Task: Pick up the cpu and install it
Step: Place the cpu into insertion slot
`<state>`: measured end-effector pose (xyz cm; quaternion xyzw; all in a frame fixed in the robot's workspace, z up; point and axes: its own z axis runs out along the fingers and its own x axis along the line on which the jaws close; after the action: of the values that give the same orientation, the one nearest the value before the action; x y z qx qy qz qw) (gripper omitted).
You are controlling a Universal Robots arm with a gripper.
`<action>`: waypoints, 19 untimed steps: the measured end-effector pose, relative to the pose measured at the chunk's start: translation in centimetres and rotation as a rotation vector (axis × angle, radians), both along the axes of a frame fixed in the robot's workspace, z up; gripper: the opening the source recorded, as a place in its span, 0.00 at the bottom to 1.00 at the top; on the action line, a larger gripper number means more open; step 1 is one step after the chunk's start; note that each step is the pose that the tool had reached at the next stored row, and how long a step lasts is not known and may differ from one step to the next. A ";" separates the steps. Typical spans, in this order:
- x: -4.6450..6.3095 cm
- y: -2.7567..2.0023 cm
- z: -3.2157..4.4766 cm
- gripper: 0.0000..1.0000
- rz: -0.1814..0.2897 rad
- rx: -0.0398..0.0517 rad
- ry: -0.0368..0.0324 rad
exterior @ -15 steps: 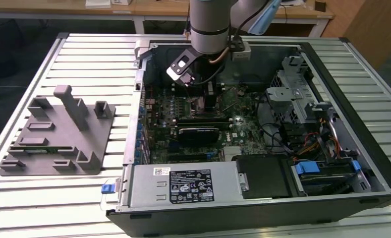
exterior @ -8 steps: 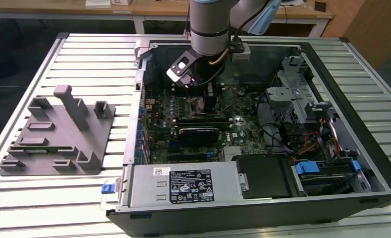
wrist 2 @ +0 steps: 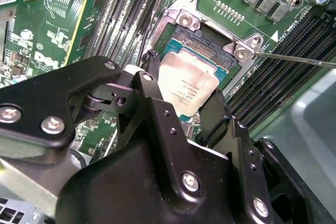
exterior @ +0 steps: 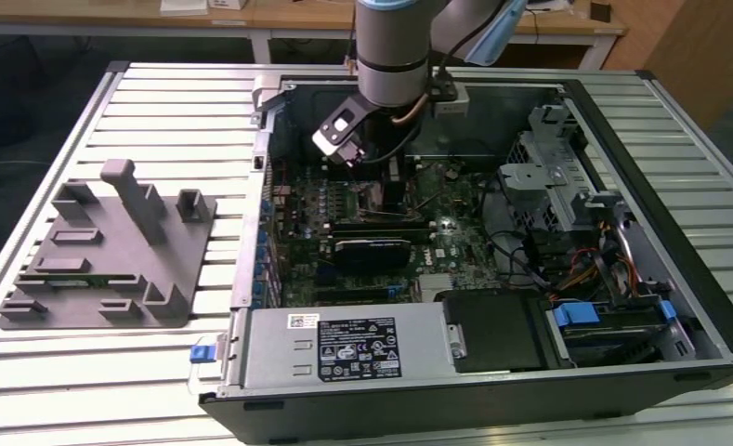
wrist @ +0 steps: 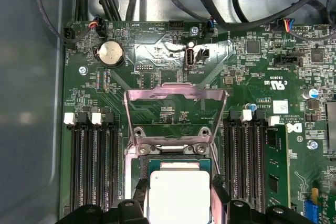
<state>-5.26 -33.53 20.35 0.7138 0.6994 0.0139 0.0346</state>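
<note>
Claw (wrist 2: 182,85): closed on the cpu, one black finger (wrist 2: 214,109) pressed against each of two opposite edges.
Cpu (wrist 2: 189,77): pale metal top facing up, gripped above the socket and offset from it; not yet seated.
Socket (wrist: 173,153): open, with bare contacts showing beyond the chip's edge.
Load plate (wrist: 176,114): swung up and back, clear of the chip.
Lever (wrist 2: 294,59): thin rod, reaching out above the memory slots.
Memory slots (wrist: 92,171): long black rows flanking the socket on both sides, near the fingers.
Green module (wrist: 275,166): standing in an outer slot, apart from the claw.
Arm (exterior: 398,46): upper middle of the exterior view, over the open case.
Case (exterior: 465,409): lid off, open from above, walls well apart from the arm.
Bench (exterior: 155,102): slatted, carrying a grey fixture (exterior: 106,251) at the exterior view's left, beside the case.
</note>
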 end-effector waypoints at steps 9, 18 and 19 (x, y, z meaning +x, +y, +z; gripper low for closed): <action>0.0 0.00 -0.42 0.54 0.000 0.0118 0.0000; -0.3 0.00 -0.66 0.54 0.000 0.0168 0.0001; -0.3 0.00 -0.68 0.54 0.000 0.0175 0.0000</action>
<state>-5.55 -33.53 19.67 0.7140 0.6993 0.0200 0.0284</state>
